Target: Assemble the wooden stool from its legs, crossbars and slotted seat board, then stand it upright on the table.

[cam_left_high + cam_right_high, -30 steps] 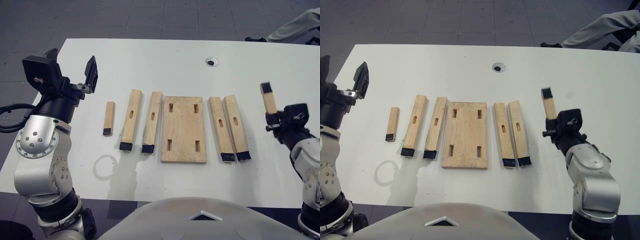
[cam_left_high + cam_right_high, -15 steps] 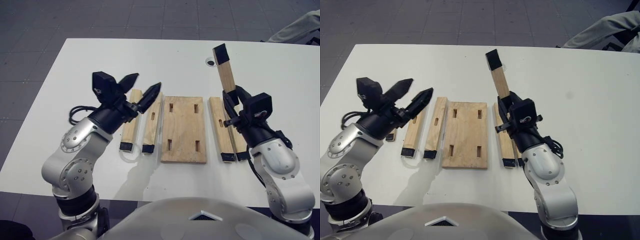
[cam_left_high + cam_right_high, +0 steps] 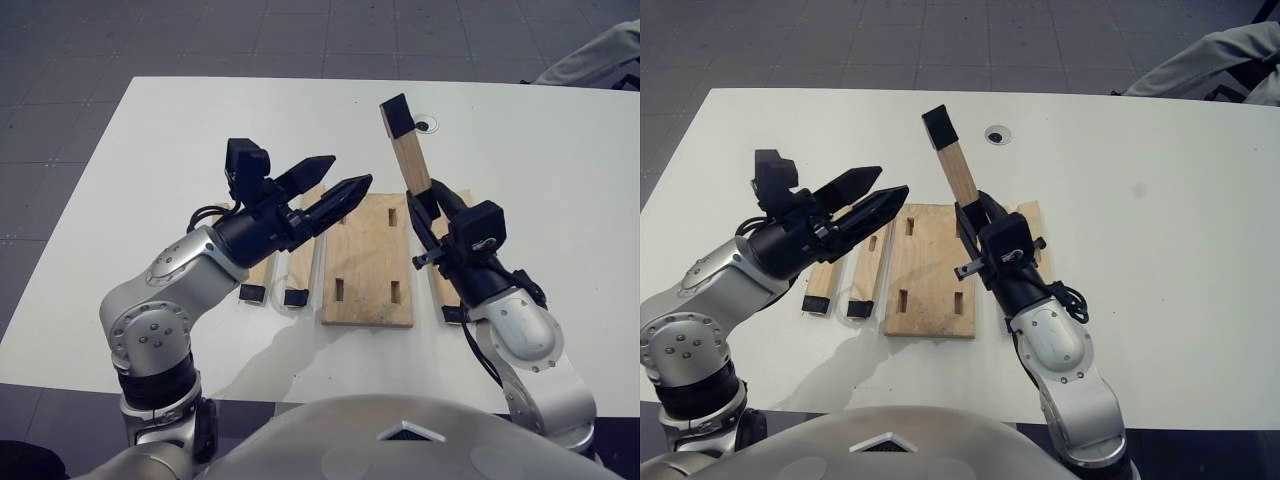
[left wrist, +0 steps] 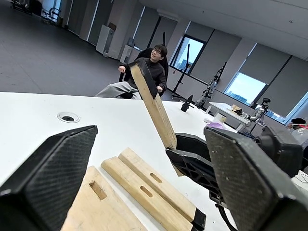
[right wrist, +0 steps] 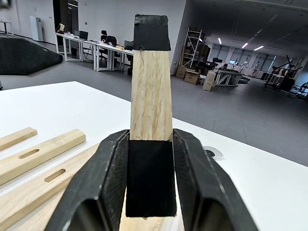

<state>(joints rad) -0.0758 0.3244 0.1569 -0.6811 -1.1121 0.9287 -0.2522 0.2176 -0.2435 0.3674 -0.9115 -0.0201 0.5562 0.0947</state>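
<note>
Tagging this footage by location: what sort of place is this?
Probably an open-plan office or lab: rows of desks, large windows and metal shelving lie beyond the white table.

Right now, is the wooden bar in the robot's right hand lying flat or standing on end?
On end, tilted: the right hand grips the wooden bar by its lower end, black-capped top raised above the seat board.
</note>
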